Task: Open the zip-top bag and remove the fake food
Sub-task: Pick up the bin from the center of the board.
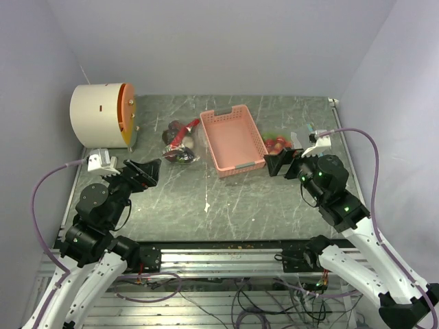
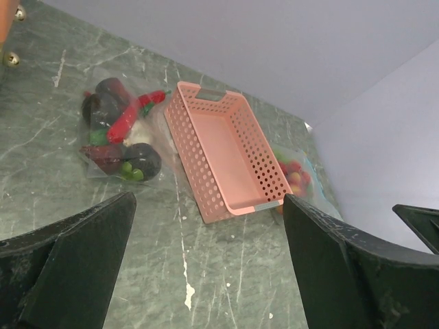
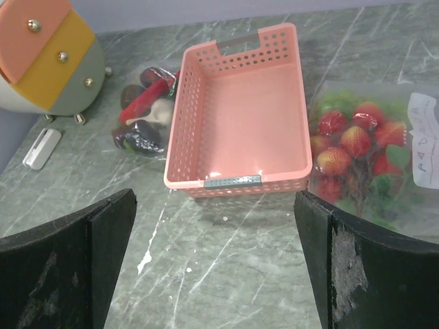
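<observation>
While poised with all jaws apart and empty, may pinch fake food through zip-top bag, missing its seal.

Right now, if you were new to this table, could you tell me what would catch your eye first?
The empty pink basket at mid-table stands out first. A clear bag of dark purple, red and green toy food lies to its left, and another bag of red and orange fruit to its right.
</observation>
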